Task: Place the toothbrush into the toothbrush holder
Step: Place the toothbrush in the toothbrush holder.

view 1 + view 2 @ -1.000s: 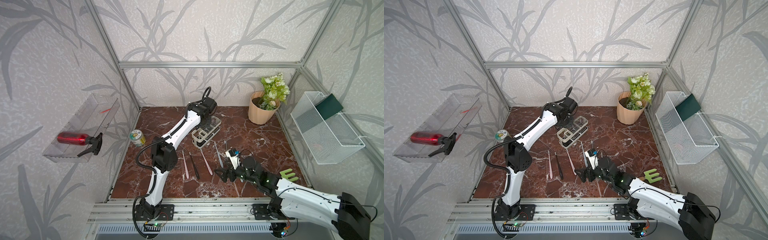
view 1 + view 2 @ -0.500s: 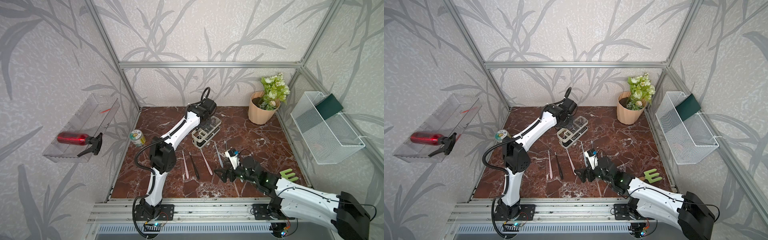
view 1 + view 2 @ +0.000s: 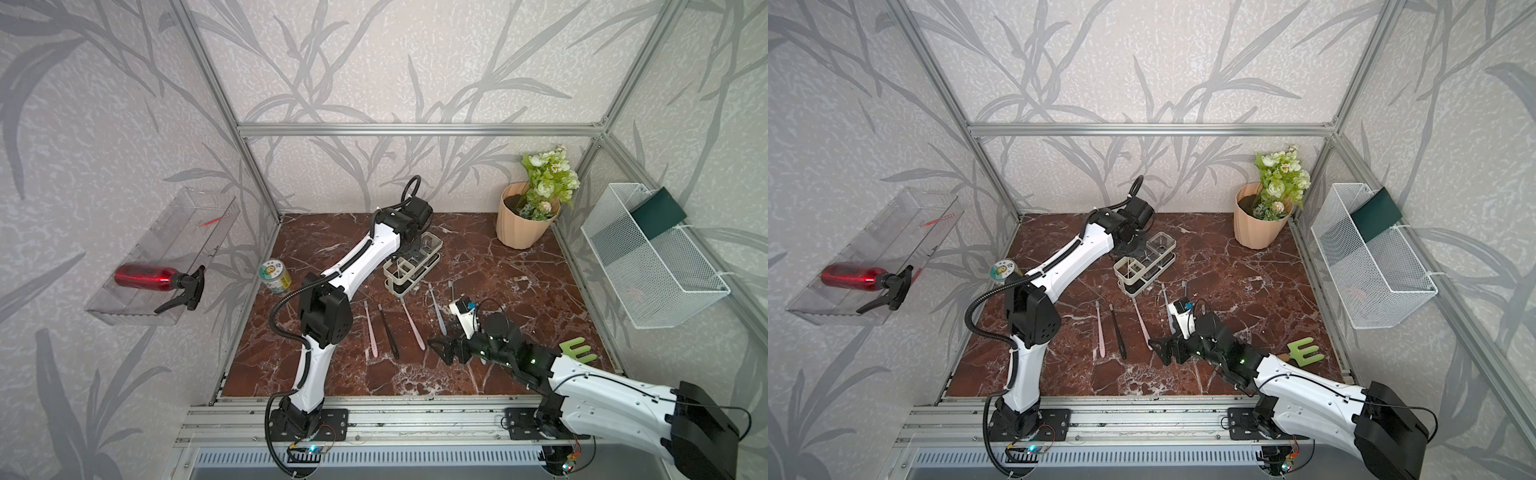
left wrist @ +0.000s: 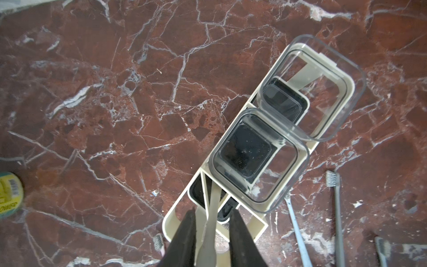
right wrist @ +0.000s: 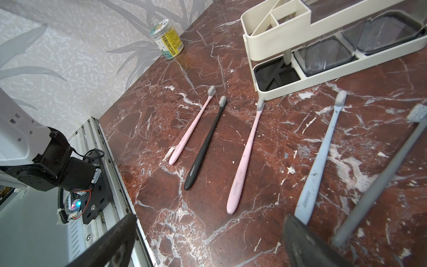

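The toothbrush holder (image 3: 415, 270) (image 3: 1144, 270), a white frame with clear cups, stands at the back middle of the marble table. A beige toothbrush (image 4: 211, 215) stands upright in its end slot; its shaft (image 5: 287, 55) reaches the base tray. My left gripper (image 4: 212, 211) (image 3: 409, 244) hangs right above that slot, open, with a narrow gap on each side of the handle. My right gripper (image 5: 210, 217) (image 3: 440, 351) is open wide and low over the front of the table, holding nothing.
Several more toothbrushes lie on the table: pink (image 5: 189, 131), black (image 5: 208, 143), pink (image 5: 246, 157), light blue (image 5: 321, 159), grey (image 5: 381, 178). A jar (image 3: 274, 276) stands at the left edge, a flower pot (image 3: 521, 224) back right, a green hand fork front right.
The left gripper's jaws have parted from the beige toothbrush, which stays standing in the holder. The right arm has hardly moved.
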Robot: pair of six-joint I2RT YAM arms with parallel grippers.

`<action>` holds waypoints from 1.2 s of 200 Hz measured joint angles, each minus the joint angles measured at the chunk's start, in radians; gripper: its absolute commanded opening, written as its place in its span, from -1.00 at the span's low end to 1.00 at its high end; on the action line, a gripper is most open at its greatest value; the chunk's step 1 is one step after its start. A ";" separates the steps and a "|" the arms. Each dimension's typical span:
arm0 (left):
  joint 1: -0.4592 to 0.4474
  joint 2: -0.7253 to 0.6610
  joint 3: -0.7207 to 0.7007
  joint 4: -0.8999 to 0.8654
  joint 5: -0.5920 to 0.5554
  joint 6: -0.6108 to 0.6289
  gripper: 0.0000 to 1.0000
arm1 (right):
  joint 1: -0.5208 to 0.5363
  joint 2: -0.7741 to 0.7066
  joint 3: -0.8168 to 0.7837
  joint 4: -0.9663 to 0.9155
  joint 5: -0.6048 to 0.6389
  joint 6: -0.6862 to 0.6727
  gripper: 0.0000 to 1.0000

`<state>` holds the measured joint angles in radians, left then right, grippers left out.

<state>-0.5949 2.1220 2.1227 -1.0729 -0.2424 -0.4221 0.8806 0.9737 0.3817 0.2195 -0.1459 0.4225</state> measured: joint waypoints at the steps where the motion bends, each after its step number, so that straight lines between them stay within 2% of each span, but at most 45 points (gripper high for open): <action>1: 0.000 0.000 0.000 0.000 0.000 -0.005 -0.12 | 0.000 0.000 0.000 0.000 0.000 0.000 0.96; 23: 0.000 0.000 0.018 -0.009 0.000 0.004 0.16 | 0.000 -0.001 0.000 0.000 0.009 -0.001 0.97; 39: 0.000 0.000 0.037 -0.018 -0.002 0.005 0.24 | 0.000 -0.004 0.000 0.000 0.015 -0.002 0.97; 83: 0.000 -0.007 0.082 -0.030 -0.011 0.008 0.34 | 0.000 -0.006 -0.006 0.002 0.019 -0.004 0.97; 117: 0.000 -0.073 0.059 -0.061 -0.054 -0.020 0.34 | 0.000 -0.014 -0.009 0.001 0.030 -0.004 0.97; 145: 0.000 -0.235 -0.124 -0.047 -0.081 -0.079 0.35 | 0.000 -0.033 -0.010 0.001 0.041 -0.004 0.97; 181: 0.002 -0.434 -0.465 0.040 -0.101 -0.170 0.34 | 0.000 -0.051 -0.012 0.000 0.060 -0.004 0.97; 211: 0.016 -0.499 -0.703 0.110 -0.094 -0.236 0.32 | 0.000 -0.061 -0.018 0.000 0.071 -0.004 0.98; 240: 0.036 -0.530 -0.866 0.190 -0.066 -0.279 0.27 | 0.000 -0.061 -0.019 0.000 0.078 -0.004 0.97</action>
<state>-0.5587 1.5921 1.2564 -0.8829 -0.3084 -0.7010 0.8806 0.9131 0.3626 0.2192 -0.0681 0.4187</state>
